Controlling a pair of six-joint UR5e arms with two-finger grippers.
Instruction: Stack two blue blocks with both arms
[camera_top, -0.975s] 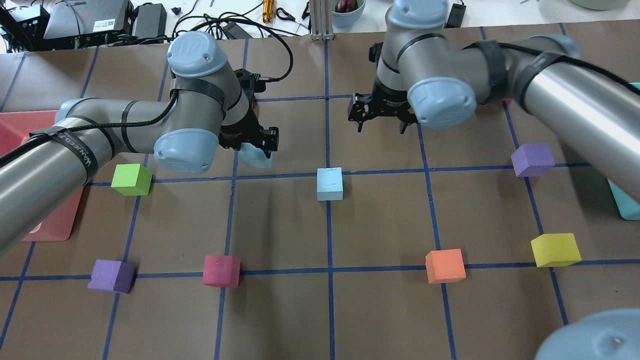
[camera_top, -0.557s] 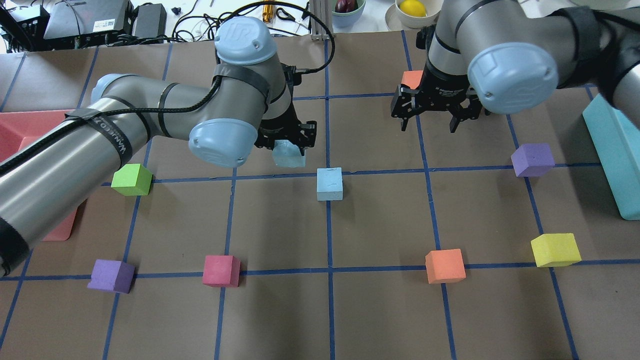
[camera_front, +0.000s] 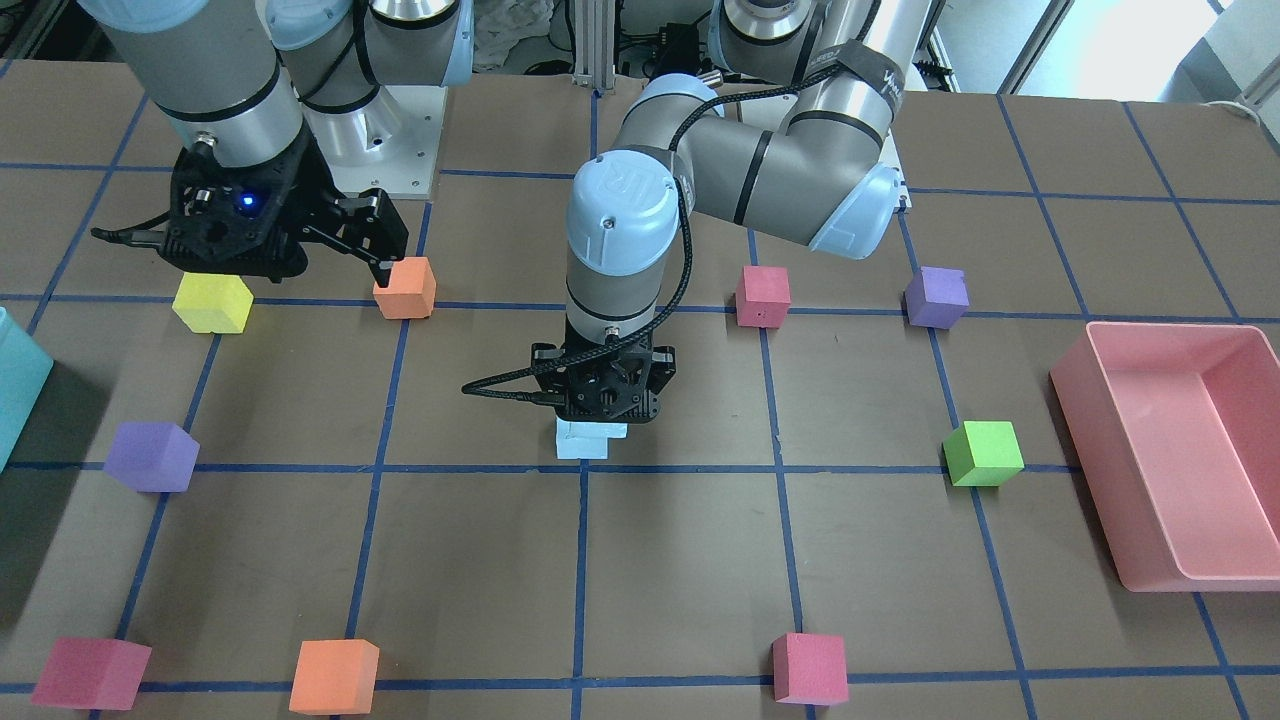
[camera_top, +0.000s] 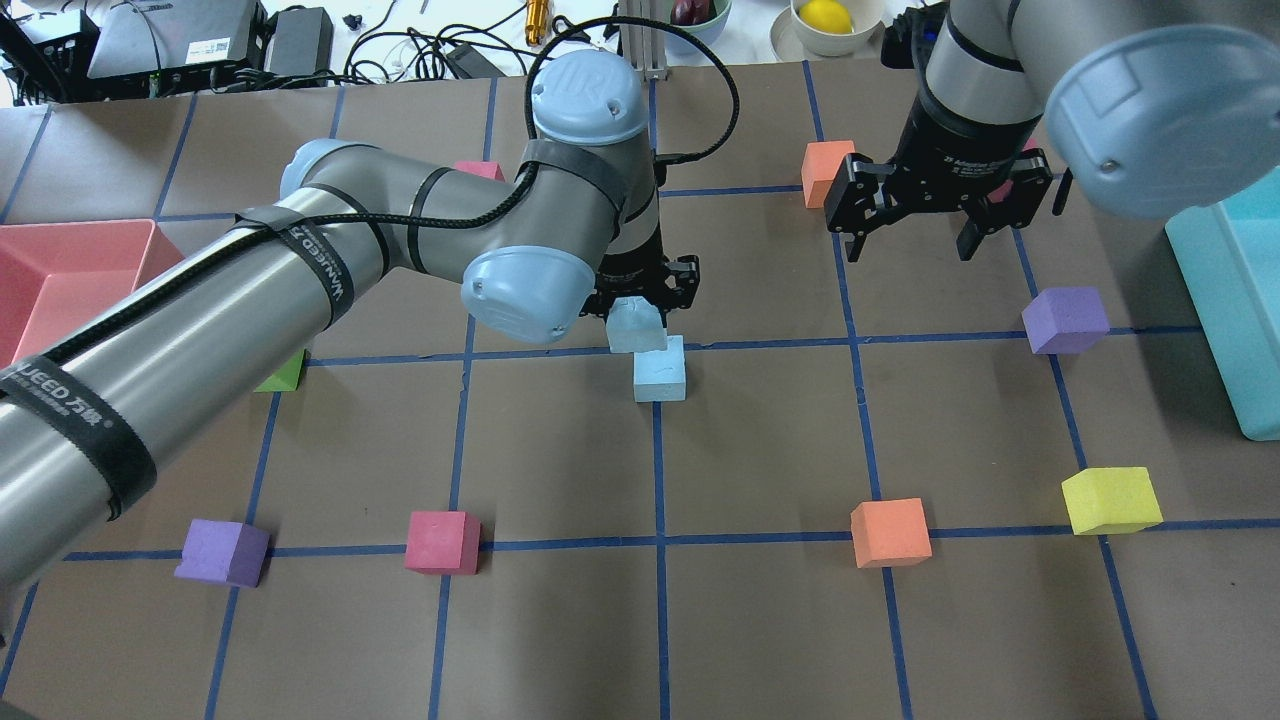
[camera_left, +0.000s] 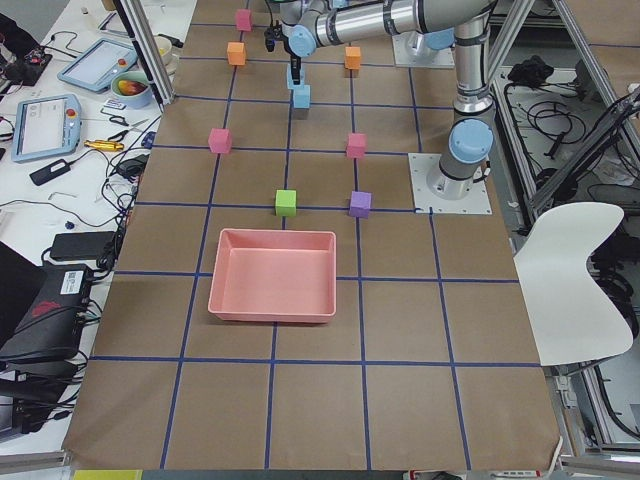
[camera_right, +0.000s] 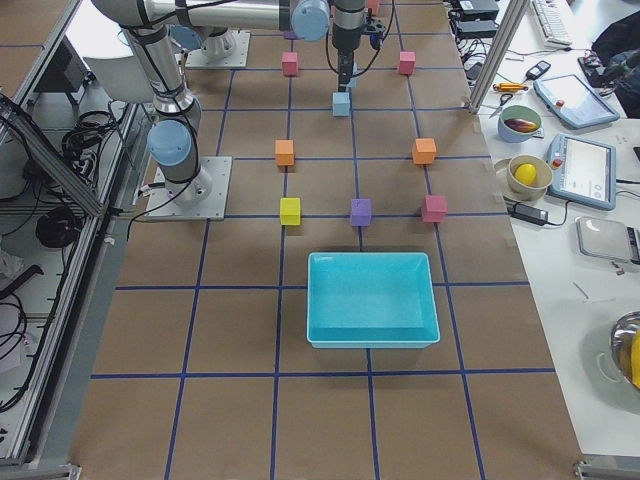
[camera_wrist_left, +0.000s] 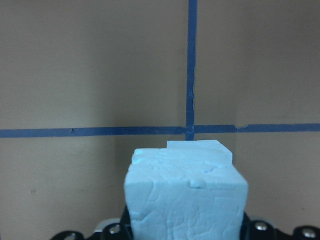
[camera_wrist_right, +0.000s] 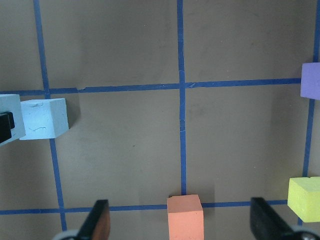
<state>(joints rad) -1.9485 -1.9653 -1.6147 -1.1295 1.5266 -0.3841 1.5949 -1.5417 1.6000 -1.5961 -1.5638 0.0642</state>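
One pale blue block (camera_top: 660, 372) sits on the table at the centre tape crossing. My left gripper (camera_top: 640, 300) is shut on the second blue block (camera_top: 634, 327) and holds it right over the first, slightly offset; I cannot tell whether they touch. In the left wrist view the held block (camera_wrist_left: 185, 195) fills the foreground and the table block (camera_wrist_left: 200, 146) peeks out behind it. In the front view the left gripper (camera_front: 603, 398) hangs over the blue blocks (camera_front: 582, 444). My right gripper (camera_top: 908, 235) is open and empty, raised at the back right, apart from both blocks.
An orange cube (camera_top: 825, 172) lies beside the right gripper. A purple cube (camera_top: 1065, 320), yellow cube (camera_top: 1110, 500), orange cube (camera_top: 890, 532), red cube (camera_top: 442, 542) and purple cube (camera_top: 222, 552) lie on the grid. A teal bin (camera_top: 1235, 300) stands far right, a pink bin (camera_top: 60, 270) far left.
My left arm has carried the held blue block rightward to the block at the centre crossing. My right arm has drawn back and to the right, still open.
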